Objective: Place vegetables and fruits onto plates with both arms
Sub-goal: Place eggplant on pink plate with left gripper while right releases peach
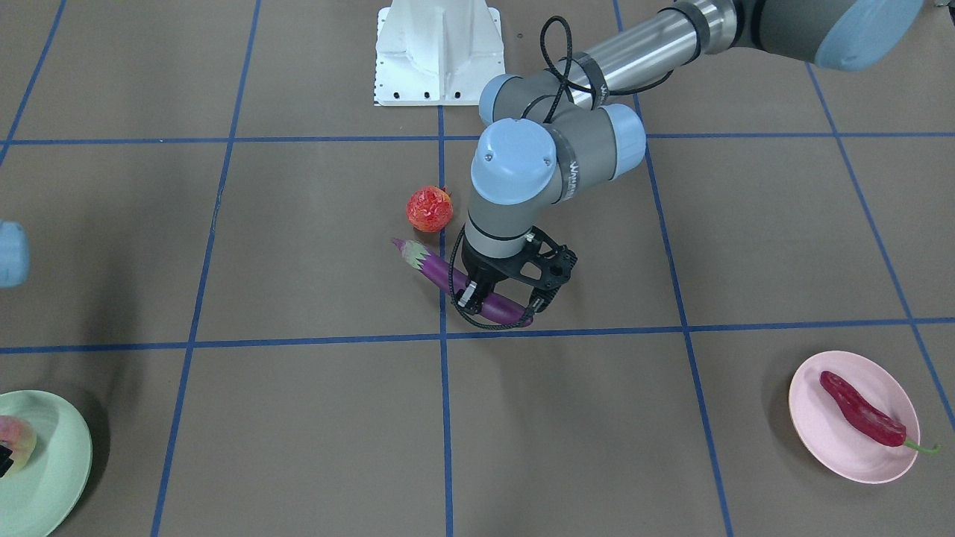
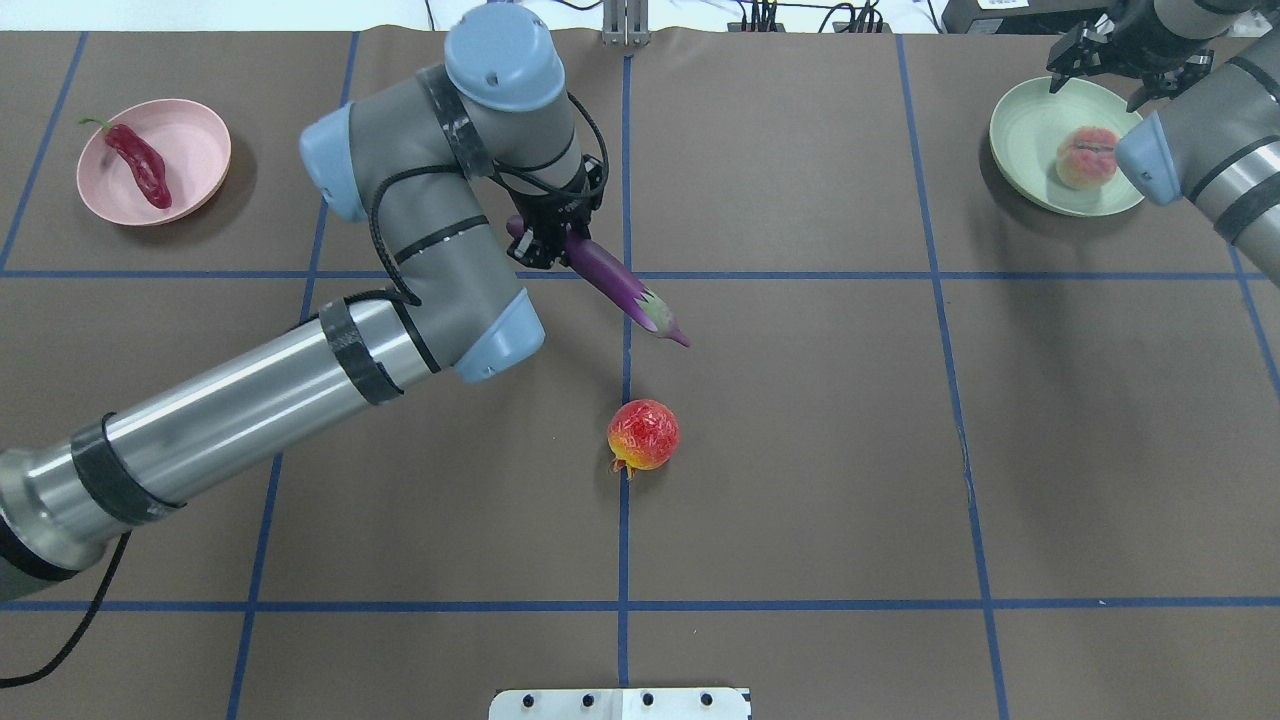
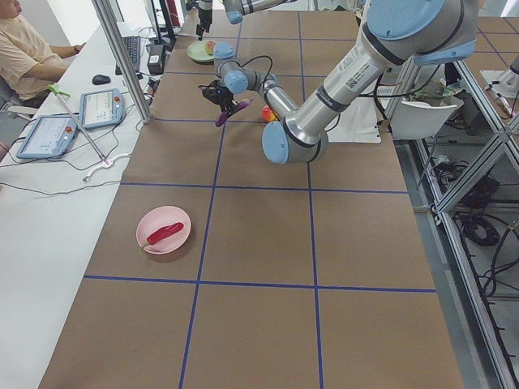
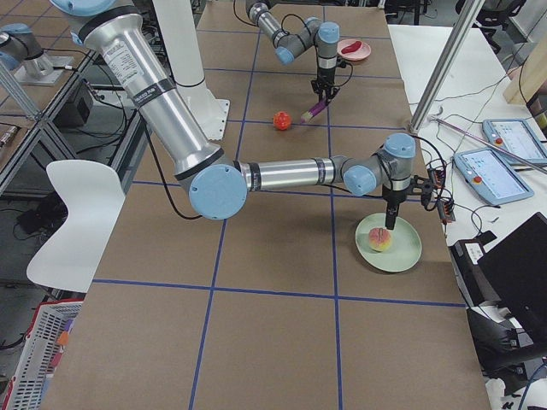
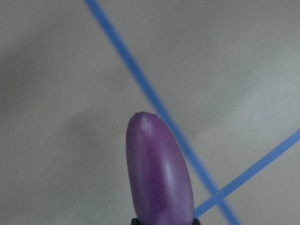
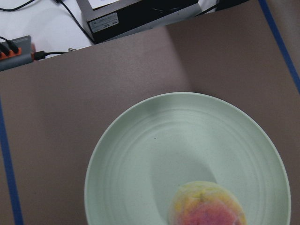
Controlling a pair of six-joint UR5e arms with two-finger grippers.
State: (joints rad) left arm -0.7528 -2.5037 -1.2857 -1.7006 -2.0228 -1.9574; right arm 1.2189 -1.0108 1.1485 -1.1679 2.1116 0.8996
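Observation:
My left gripper (image 1: 477, 294) (image 2: 545, 245) is shut on the purple eggplant (image 1: 429, 265) (image 2: 615, 285) near its blunt end. It holds the eggplant tilted above the table, cap end lower; the left wrist view shows the blunt end (image 5: 159, 173). The bumpy red-orange fruit (image 1: 430, 209) (image 2: 643, 434) lies on the table close by. The red chili (image 1: 862, 410) (image 2: 140, 165) lies on the pink plate (image 1: 821, 440) (image 2: 195, 150). The peach (image 2: 1087, 157) (image 6: 206, 206) sits on the green plate (image 2: 1030, 130) (image 6: 154, 154). My right gripper (image 2: 1120, 65) hovers open above it.
The white pedestal base (image 1: 436, 52) stands at the robot's side of the table. Blue tape lines cross the brown table cover. A black box and cables (image 6: 136, 14) lie just beyond the green plate. An operator (image 3: 24, 57) sits beside the table with tablets.

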